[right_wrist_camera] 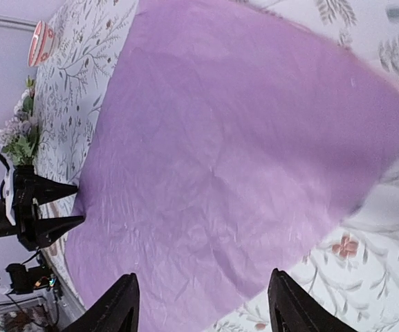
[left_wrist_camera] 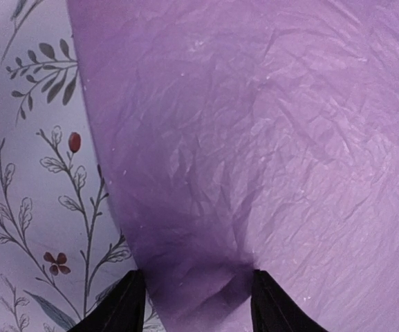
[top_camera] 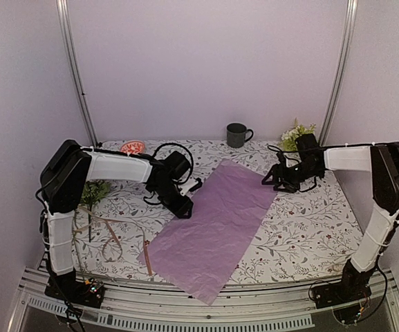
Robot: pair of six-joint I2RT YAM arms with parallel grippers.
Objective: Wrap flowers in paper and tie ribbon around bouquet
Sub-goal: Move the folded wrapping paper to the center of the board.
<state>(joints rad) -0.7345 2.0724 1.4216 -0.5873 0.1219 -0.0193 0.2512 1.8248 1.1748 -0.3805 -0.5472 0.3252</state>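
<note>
Paper (top_camera: 213, 221) flat, diagonal across middle of worktop (top_camera: 303, 221), near corner hanging over front edge. Left end effector (top_camera: 184, 207) at paper's left edge, jaws apart, straddling puckered edge. Right end effector (top_camera: 270, 180) over paper's right corner, jaws apart, nothing held. Flowers (top_camera: 93, 192) and ribbon (top_camera: 106, 232) at left beside left arm, ribbon's end across paper's left corner

Paper (right_wrist_camera: 240, 152): a lilac, crinkled sheet lay spread flat and filled most of the view.
Surface (right_wrist_camera: 365, 277): a pale cloth printed with leafy sprigs and small red blooms showed around the sheet.
Right fingers (right_wrist_camera: 124, 308): two dark tips stood wide apart at the bottom, gripping nothing.
Left fingers (right_wrist_camera: 55, 190): two black pointed tips, parted, reached the sheet's edge at the left.
Flowers (right_wrist_camera: 18, 135): pale blooms and green leaves lay beyond the left fingers.
Dish (right_wrist_camera: 40, 41): pink-and-white, top left, well apart from the sheet.
</note>
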